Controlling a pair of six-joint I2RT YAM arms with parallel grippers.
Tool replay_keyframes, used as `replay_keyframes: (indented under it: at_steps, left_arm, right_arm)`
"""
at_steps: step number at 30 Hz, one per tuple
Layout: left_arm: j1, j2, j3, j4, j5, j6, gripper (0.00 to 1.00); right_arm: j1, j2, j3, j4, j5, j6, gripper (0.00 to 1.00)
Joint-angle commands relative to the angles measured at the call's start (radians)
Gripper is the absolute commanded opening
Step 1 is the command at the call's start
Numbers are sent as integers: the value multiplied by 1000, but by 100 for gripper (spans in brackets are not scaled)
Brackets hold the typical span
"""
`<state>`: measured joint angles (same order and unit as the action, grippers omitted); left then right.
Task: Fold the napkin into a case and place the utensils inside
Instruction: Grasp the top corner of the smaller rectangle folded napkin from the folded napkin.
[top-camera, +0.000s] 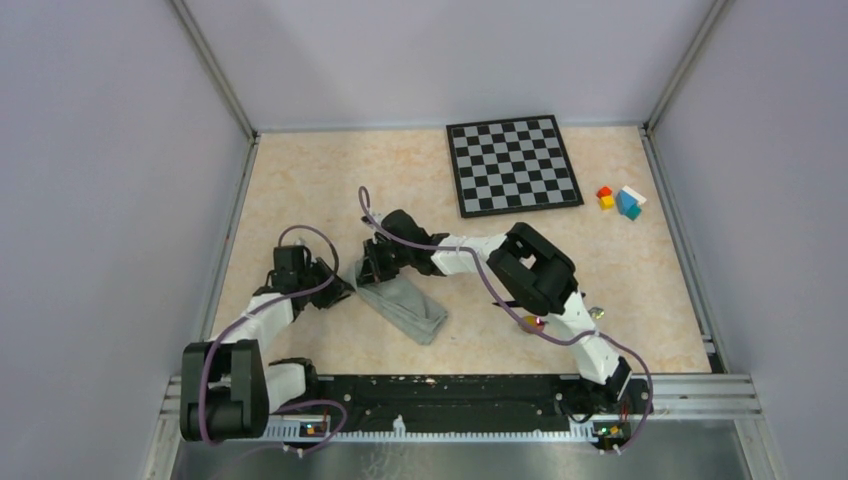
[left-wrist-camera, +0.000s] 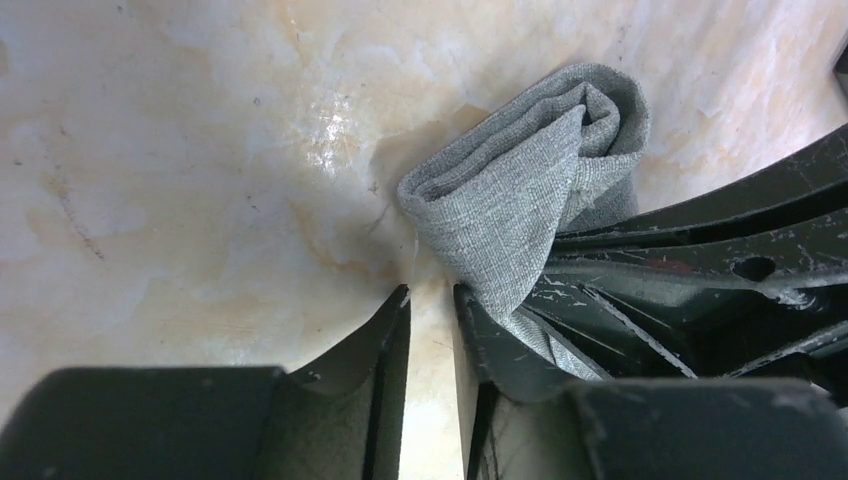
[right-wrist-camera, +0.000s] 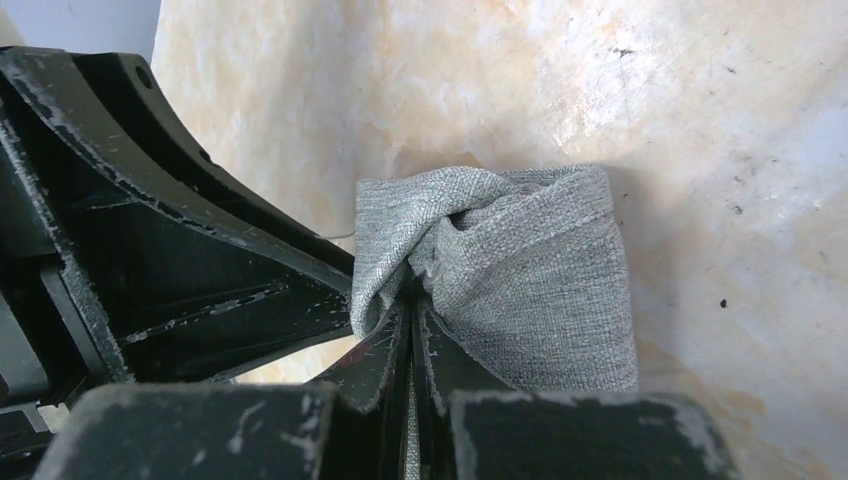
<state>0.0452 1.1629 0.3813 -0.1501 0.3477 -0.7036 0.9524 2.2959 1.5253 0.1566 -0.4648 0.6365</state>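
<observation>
**Bunched napkin (left-wrist-camera: 530, 190) seen on the marbled table (left-wrist-camera: 180, 150) from the left wrist**
The grey-green cloth is rolled over at its top and is laid against the outer side of one finger of the left gripper (left-wrist-camera: 430, 310). Its jaws are held narrowly apart, with bare table seen between them. From the right, the cloth's edge is met by the black right gripper (left-wrist-camera: 552, 255).

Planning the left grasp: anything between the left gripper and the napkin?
Nothing visible. The napkin lies right beside the left gripper, with only bare table between its fingers. The right gripper, pinching the same end, crowds that side.
</observation>
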Motion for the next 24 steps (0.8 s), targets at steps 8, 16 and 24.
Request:
replay_keyframes:
  at_steps: [8,16,24]
  left_arm:
    - [-4,-101,25,-103,-65,42,33]
    - [-6,-17,5,-16,-5,35,28]
    - [-7,5,0,1,-21,35,28]
  right_arm:
    - [7,-137,24,-137,9,-57,12]
    - [-19,-140,72,-210,86,-121,20]
    - [-21,-58,140,-246,145,-163,10]
